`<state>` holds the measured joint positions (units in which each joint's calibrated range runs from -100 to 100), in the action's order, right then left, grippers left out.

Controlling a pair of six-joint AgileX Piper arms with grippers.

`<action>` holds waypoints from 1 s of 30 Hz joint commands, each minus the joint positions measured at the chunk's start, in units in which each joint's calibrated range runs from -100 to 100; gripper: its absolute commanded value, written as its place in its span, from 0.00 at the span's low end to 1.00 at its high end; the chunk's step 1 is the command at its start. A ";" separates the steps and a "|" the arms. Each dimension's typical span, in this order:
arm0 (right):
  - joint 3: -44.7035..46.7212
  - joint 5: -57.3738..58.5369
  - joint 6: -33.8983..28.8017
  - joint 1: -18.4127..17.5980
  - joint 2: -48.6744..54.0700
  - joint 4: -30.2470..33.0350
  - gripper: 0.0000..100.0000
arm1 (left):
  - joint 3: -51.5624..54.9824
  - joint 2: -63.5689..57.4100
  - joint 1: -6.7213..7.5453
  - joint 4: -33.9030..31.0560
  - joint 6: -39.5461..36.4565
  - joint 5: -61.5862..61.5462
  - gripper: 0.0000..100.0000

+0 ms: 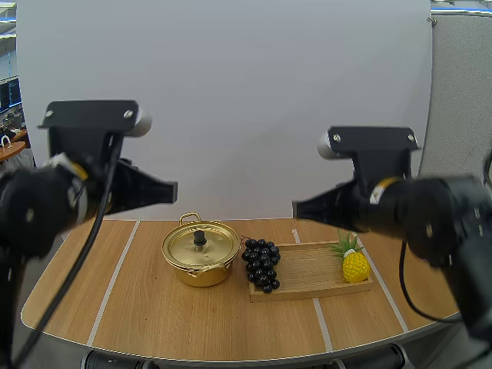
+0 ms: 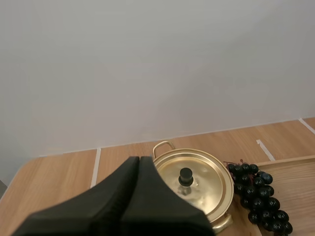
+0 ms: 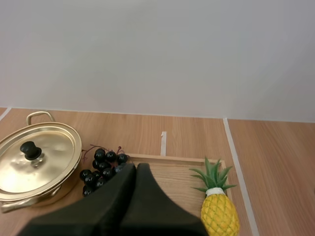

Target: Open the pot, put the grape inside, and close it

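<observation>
Shows black left arm (image 1: 46,200) and black right arm (image 1: 430,211) raised level above the light wooden desk (image 1: 154,307), tips turned inward and well apart. Shows left jaws and right jaws each closed on nothing, as one dark wedge. Places shiny gold pot (image 1: 200,254), lid on, below and between the tips. Sets dark bunch of grapes (image 1: 261,264) just beside it, across the left edge of a shallow wooden tray (image 1: 307,269) that carries a yellow toy pineapple (image 1: 354,265). Offers open desk surface from pot and tray to the curved near edge.

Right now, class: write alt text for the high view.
A lidded gold metal pot sits on a wooden table beside a bunch of black grapes and a small yellow pineapple on a shallow wooden tray. Both shut, the left gripper and right gripper hover above.
</observation>
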<state>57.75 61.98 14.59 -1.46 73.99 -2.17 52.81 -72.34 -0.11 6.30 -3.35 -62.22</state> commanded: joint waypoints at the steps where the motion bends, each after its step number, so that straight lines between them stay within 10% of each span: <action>1: -8.70 4.19 -0.01 0.05 -12.17 0.50 0.00 | -2.61 10.15 0.11 1.55 -0.63 0.67 0.00; 9: -11.82 6.24 0.23 0.05 -21.17 1.03 0.00 | -2.88 14.71 0.11 1.87 -0.63 2.73 0.21; 12: -11.82 6.24 0.23 0.05 -22.00 2.17 0.04 | -2.88 14.98 0.11 1.87 -0.63 3.38 0.54; 15: -11.82 6.06 0.23 0.05 -21.96 2.17 0.33 | -2.88 15.13 0.11 2.01 -0.53 3.38 0.97; 19: -11.82 6.06 0.23 0.05 -21.96 2.17 0.97 | -2.88 15.55 0.11 2.01 1.58 2.34 1.00; 30: -11.82 5.58 0.27 0.05 -21.96 2.17 1.00 | -2.98 25.36 0.11 9.60 23.00 0.57 1.00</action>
<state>46.60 68.38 14.59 -1.46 51.85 0.00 50.41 -49.90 -0.11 11.26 12.59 -62.27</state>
